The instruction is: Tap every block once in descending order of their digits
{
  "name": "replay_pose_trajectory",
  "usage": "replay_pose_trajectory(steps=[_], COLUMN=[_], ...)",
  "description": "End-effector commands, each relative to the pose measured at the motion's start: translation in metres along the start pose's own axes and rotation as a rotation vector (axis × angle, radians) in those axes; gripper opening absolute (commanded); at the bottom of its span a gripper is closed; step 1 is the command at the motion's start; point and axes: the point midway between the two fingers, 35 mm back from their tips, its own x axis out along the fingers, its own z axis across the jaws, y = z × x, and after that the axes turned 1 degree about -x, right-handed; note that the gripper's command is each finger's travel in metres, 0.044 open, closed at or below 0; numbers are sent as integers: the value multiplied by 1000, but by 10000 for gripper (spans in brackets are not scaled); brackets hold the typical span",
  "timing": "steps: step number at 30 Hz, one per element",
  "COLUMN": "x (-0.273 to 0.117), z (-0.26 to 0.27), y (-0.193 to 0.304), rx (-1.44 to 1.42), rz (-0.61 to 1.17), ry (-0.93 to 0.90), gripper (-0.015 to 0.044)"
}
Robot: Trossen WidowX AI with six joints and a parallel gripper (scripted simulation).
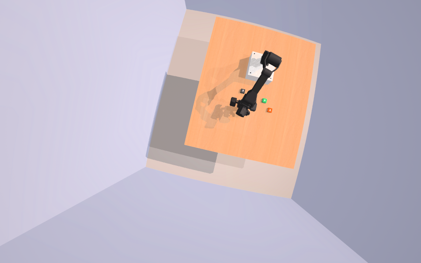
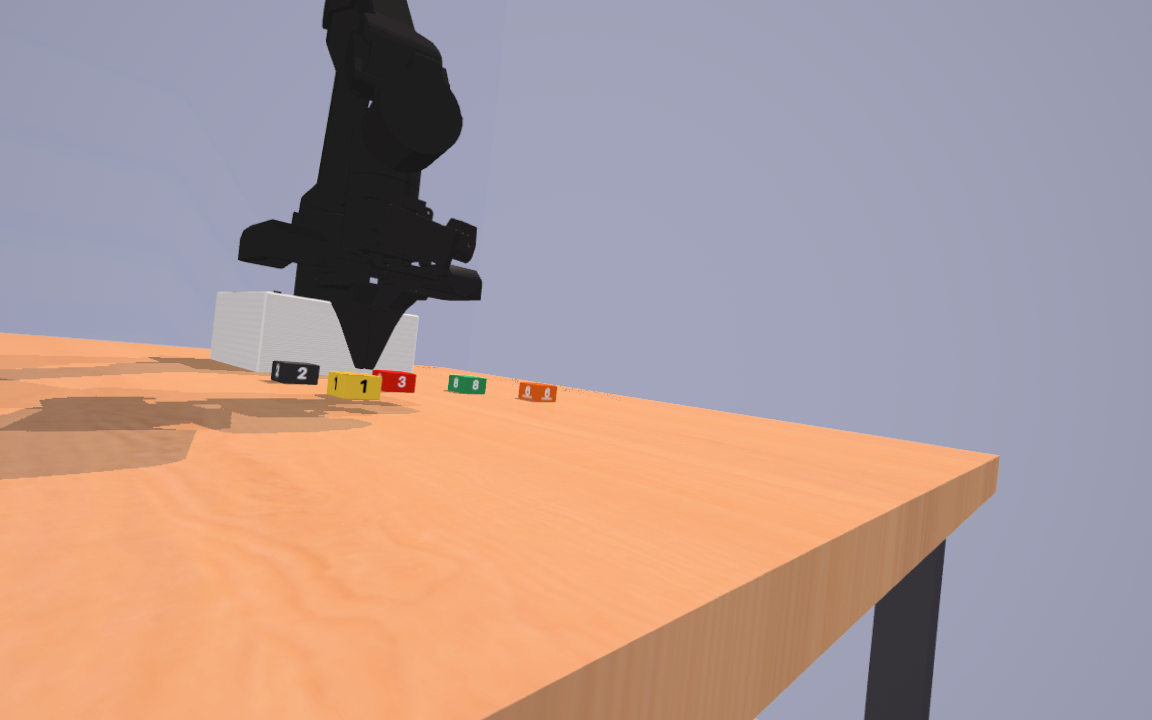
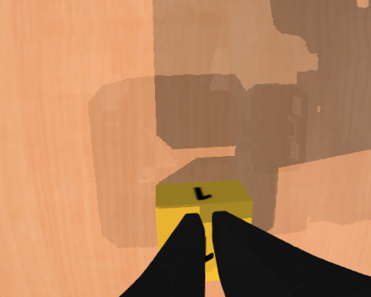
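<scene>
My gripper (image 2: 365, 365) (image 3: 204, 226) is shut with nothing between its tips. The tips are right at or just above the top of the yellow block (image 2: 353, 385) (image 3: 169, 219), marked 1; whether they touch it I cannot tell. The arm hides that block in the top view. The black block (image 1: 242, 91) (image 2: 294, 372) shows a 2. The red block (image 2: 396, 382) shows a 3 and is hidden under the arm in the top view. The green block (image 1: 264, 100) (image 2: 466, 385) shows an 8. The orange block (image 1: 269, 110) (image 2: 537, 392) shows a 6.
The wooden table (image 1: 270, 140) (image 2: 383, 537) bears all the blocks. A white box (image 1: 254, 67) (image 2: 240, 331) stands at the arm's base, behind the blocks in the exterior view. The arm's shadow falls over the table around the yellow block. The red block stands close behind the yellow one.
</scene>
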Motion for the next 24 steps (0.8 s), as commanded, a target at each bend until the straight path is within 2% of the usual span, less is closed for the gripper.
replay_pose_trajectory(steps=[1,9,13,18,20,24], x=[10,11,-20,-20,-23,-40], z=[1,1,1,1,13,81], y=[3,3,3,3,1,1], rx=[6,6,6,6,6,6], rz=[8,8,8,8,8,8], ry=[-3,-3,-2,-2,-3,-9], gripper=[20,20,20,20,72,177])
